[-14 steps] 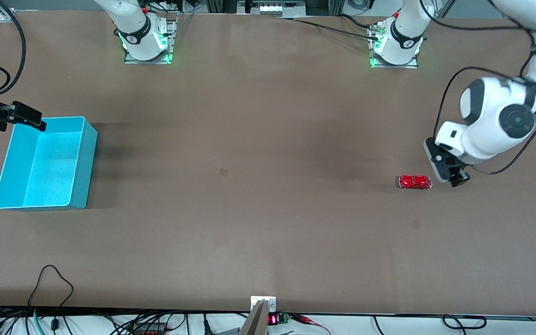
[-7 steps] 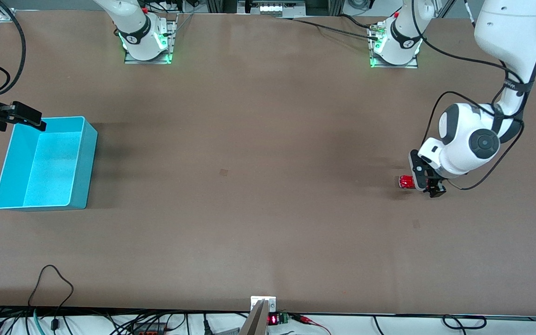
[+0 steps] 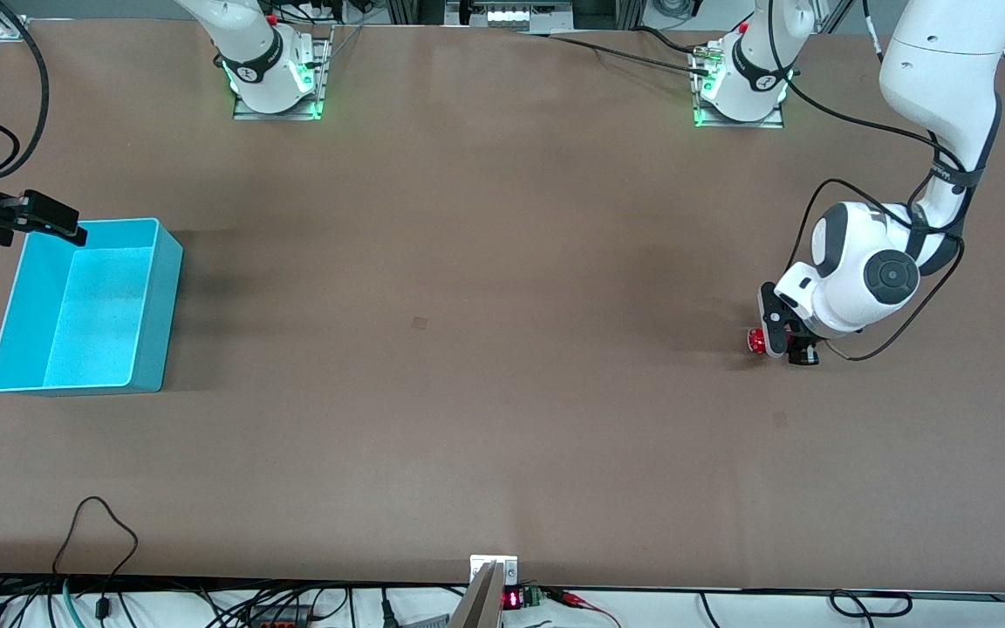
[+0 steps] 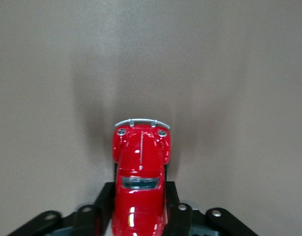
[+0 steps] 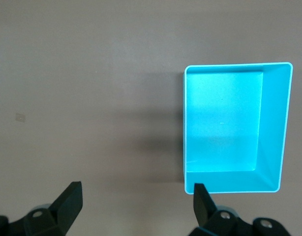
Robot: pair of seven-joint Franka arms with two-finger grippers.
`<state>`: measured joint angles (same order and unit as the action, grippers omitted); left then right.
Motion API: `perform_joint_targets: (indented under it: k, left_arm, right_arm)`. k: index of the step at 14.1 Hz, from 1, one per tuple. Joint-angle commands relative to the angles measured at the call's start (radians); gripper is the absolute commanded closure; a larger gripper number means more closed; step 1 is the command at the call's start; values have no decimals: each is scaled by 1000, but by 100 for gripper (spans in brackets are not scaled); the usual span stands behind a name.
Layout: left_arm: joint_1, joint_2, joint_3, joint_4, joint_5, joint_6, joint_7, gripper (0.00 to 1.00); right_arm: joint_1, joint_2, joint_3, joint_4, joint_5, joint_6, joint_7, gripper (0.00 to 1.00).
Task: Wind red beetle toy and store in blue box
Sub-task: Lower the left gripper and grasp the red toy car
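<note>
Brown table (image 3: pixel 502 262) with cables (image 3: pixel 101 532) along its edge.

Glossy white arms (image 3: pixel 939 78), dark grey joint caps, looping black cables, seemingly black grippers.

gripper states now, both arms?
Left gripper: closing on the red beetle toy, down at the table.
Right gripper: open, holding nothing, waiting over the table beside the blue box.

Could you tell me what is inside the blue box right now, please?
Nothing shows inside the blue box; its floor looks bare. The red beetle toy sits on the table, between the left gripper's fingers.
</note>
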<state>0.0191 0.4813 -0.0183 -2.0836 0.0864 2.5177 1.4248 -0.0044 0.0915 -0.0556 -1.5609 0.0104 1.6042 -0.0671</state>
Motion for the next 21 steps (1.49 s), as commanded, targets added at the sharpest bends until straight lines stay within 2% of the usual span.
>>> perform_joint_targets:
  k: [1, 6, 10, 15, 21]
  left_arm:
    - [4, -4, -3, 2, 13, 1, 22, 86]
    - [16, 17, -2, 13, 13, -5, 74, 85]
    - [94, 34, 0, 19, 13, -2, 164, 85]
    - [235, 82, -2, 80, 13, 4, 314, 85]
    - [259, 88, 0, 83, 13, 19, 330, 83]
  right_arm:
    - [6, -15, 0, -14, 14, 5, 4, 0]
    - [18, -15, 0, -14, 13, 8, 4, 0]
    - [20, -15, 0, -13, 13, 11, 4, 0]
    - [18, -15, 0, -13, 13, 8, 3, 0]
    - [17, -15, 0, -13, 13, 8, 3, 0]
